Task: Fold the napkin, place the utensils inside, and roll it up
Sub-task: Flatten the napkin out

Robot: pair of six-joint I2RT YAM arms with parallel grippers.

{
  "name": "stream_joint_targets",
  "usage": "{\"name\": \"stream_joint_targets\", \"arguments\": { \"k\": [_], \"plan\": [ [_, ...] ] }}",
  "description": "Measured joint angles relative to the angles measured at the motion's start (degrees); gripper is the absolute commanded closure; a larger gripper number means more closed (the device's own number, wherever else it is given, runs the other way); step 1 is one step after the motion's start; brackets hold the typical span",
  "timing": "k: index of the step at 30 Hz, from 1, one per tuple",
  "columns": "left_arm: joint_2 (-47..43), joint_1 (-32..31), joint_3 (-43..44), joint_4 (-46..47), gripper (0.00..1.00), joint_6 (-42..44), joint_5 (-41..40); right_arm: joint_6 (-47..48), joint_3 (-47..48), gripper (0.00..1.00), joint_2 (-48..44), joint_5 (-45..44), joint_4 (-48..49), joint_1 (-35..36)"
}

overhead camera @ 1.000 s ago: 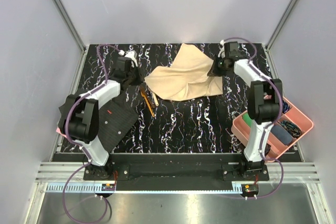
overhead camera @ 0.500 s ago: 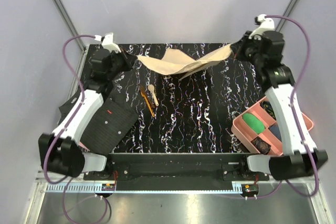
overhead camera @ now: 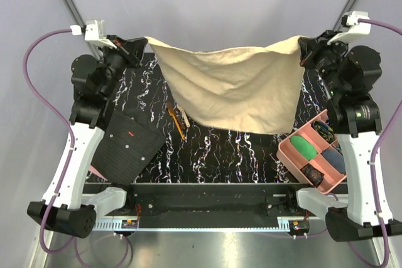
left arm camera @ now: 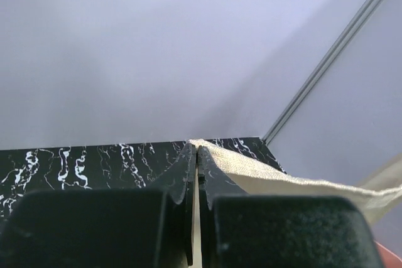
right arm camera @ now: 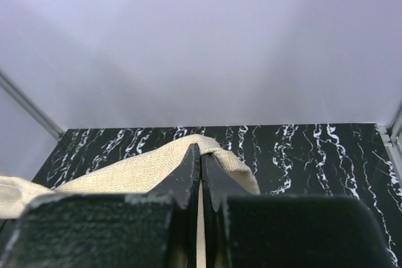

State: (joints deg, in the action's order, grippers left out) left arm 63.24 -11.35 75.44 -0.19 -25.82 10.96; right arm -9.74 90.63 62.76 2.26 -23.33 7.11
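The napkin (overhead camera: 232, 92) hung above the marbled surface (overhead camera: 239, 155), stretched between both arms and sagging in the middle. The left tool (overhead camera: 141, 43) was clamped on its upper left corner and the right tool (overhead camera: 304, 45) on its upper right corner. In each wrist view the fingers were pressed together with only a thin cloth edge showing. Below the cloth's lower left edge lay the utensils: an orange-brown stick (overhead camera: 176, 122) with the wooden spoon (overhead camera: 186, 120) just beside it, the spoon's far end hidden behind the napkin. A black dotted mat (overhead camera: 129, 149) lay left, partly behind the left arm. The pink tray (overhead camera: 286, 150) sat right, partly cut off by the right arm, its contents too small to name.
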Motion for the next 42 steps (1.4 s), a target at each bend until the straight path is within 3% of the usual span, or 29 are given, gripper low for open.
{"name": "stream_joint_targets", "arguments": {
  "k": [11,16,23,30,35,42],
  "plan": [
    [24.0,0.9,10.4,2.4,1.00,-1.5,4.9,3.3,7.6,1.00,24.2,-5.2,0.9,-1.1],
    [29.1,1.0,16.7,2.6,1.00,-2.4,7.2,4.5,12.4,1.00,28.9,-6.3,-0.1,-1.9],
    [25.0,1.1,17.4,5.9,1.00,-2.7,7.9,7.1,14.6,1.00,23.7,-5.5,1.8,-1.9],
    [11.8,1.1,9.3,7.5,1.00,-2.6,7.8,10.8,7.0,1.00,10.4,-0.9,5.5,-1.9],
    [4.2,1.1,8.8,7.3,1.00,-2.2,7.4,10.9,4.7,1.00,3.2,1.9,6.2,-1.9],
    [3.1,1.1,10.7,7.6,1.00,-3.2,7.4,10.5,5.6,1.00,3.0,2.9,7.5,-1.9]
  ]
}}
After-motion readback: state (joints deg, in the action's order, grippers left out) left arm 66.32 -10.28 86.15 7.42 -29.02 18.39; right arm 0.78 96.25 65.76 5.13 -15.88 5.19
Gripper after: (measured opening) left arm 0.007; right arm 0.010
